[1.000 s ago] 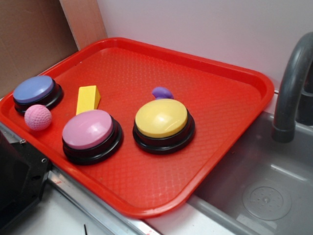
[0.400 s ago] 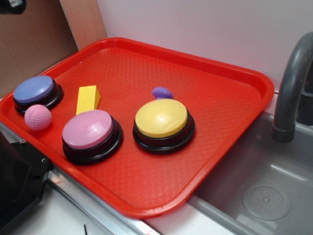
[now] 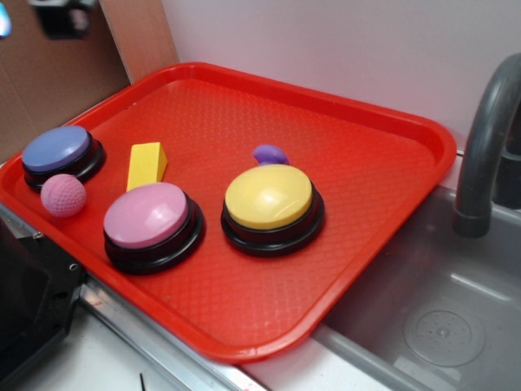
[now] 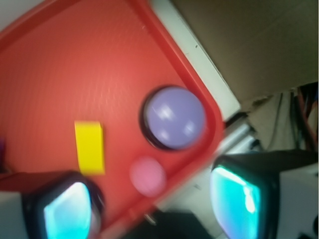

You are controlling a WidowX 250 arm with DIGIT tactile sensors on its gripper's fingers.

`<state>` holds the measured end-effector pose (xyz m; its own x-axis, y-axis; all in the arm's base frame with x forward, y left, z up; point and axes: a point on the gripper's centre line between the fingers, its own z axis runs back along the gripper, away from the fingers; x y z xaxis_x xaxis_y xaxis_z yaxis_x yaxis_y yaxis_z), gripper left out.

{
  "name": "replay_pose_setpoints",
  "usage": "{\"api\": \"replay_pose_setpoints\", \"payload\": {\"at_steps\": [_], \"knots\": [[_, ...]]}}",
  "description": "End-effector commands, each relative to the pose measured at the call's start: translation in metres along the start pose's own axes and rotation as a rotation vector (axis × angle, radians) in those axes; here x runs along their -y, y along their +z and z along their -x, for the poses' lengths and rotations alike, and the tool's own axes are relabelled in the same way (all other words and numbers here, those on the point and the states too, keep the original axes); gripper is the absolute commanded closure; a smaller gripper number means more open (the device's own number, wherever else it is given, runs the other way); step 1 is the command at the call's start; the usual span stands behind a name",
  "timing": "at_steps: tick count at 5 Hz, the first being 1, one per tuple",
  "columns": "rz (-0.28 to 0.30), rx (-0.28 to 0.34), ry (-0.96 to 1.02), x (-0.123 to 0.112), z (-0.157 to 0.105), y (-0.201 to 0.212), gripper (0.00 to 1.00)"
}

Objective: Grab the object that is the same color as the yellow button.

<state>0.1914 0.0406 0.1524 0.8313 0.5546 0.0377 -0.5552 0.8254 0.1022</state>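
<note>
The small yellow plastic wedge-shaped block (image 3: 146,165) is seen lying on the textured red plastic tray (image 3: 350,155), near its left side, between the blue-domed button on a black base (image 3: 59,152) and the pink-domed button on a black base (image 3: 151,221). It appears to touch neither, though the pink dome sits just beside its lower end. The large round yellow-domed button on a black base (image 3: 271,203), whose colour sets the target, stands towards the middle of the tray, with a small purple piece (image 3: 270,154) just behind it. A pink dimpled ball (image 3: 63,195) rests in front of the blue button.

In the exterior view only a dark, blurred part of the robot is caught at the top left corner, well apart from the block. In the wrist view, which is blurred, the hand (image 4: 152,204) is seen with its two fingers (image 4: 67,206) spread wide and nothing held between them; the yellow block (image 4: 89,147) lies below, beside the blue dome (image 4: 174,117) and the ball (image 4: 147,176).

The step in hand is judged to be the approach: the block has not been reached. For the next move, the hand would need to be brought over the block, turned so that its fingers bracket the narrower flat faces, and lowered. Care would be called for near the pink-domed button and the ball, which leave little room on that side.
</note>
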Motion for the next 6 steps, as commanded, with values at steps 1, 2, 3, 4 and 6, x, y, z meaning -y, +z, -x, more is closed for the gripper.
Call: {"api": "replay_pose_setpoints", "payload": {"at_steps": [1, 2, 3, 4, 6], "knots": [[0.000, 0.069, 0.201, 0.021, -0.023, -0.014, 0.00], [0.000, 0.069, 0.201, 0.021, -0.023, -0.014, 0.00], [0.000, 0.069, 0.201, 0.021, -0.023, -0.014, 0.00], [0.079, 0.125, 0.157, 0.002, -0.005, -0.037, 0.00], [0.120, 0.159, 0.139, -0.006, 0.012, -0.057, 0.00]]}}
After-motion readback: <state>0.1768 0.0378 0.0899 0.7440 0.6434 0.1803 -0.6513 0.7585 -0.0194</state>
